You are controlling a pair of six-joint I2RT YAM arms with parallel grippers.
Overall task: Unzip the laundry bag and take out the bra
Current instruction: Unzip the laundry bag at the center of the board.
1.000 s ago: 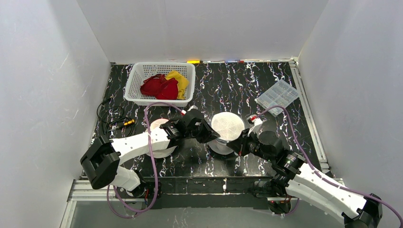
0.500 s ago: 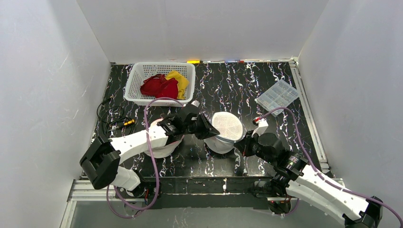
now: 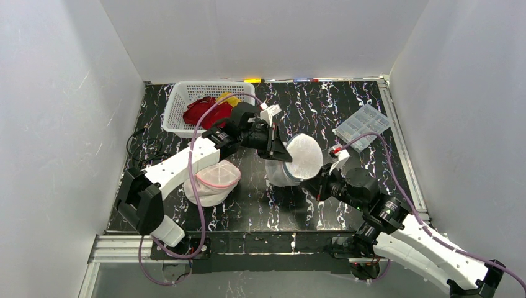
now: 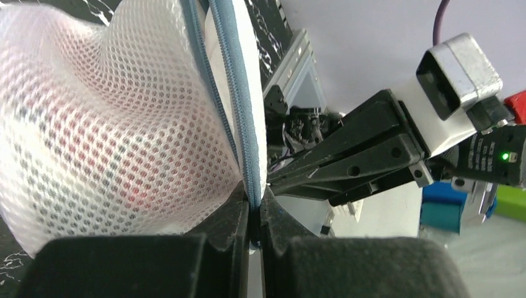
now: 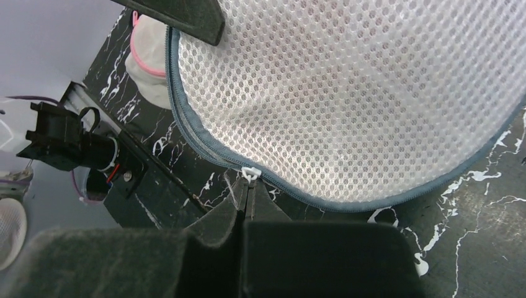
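Top external view: left gripper (image 3: 277, 149) clamped on the blue-grey zip rim of the round white mesh laundry bag (image 3: 298, 160). Bag sits mid-table between both grippers, tilted on edge, seam running diagonally down-right. Right gripper (image 3: 314, 185) pinches the white zipper pull (image 5: 249, 172) at the lower rim.

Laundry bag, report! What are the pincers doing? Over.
Left pincer shut on zip edge. Right pincer shut on zip pull. Laundry bag looks partly unzipped. Nothing blocking.
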